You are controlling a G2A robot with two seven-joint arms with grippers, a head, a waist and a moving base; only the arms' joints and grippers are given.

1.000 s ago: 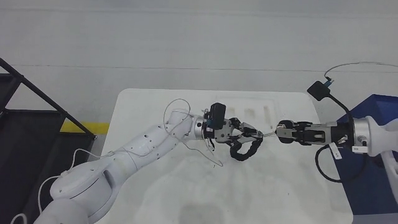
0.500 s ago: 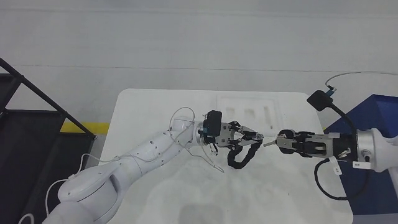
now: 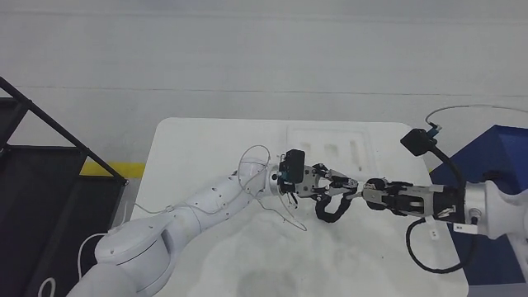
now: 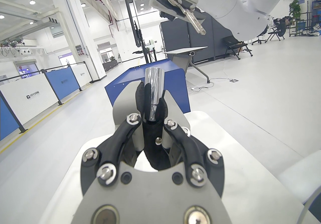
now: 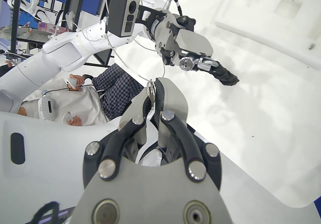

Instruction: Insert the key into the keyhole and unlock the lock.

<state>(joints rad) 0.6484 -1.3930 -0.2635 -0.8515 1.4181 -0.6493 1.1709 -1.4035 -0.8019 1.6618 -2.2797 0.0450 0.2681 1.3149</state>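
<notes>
Right wrist view puts the lock (image 5: 198,63), clamped in the left fingers (image 4: 124,102), just ahead of the right fingers (image 5: 173,102), which pinch the key (image 4: 195,22). Alignment seems in hand. The blade must next meet the keyhole (image 5: 185,63) squarely, then push in.

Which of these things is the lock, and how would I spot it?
Find the white table; above its middle two arms almost meet tip to tip. The left gripper clamps the lock: a shiny chrome cylinder trailing a thick black cable loop, unlike the small flat silver key pinched in the right gripper.
</notes>
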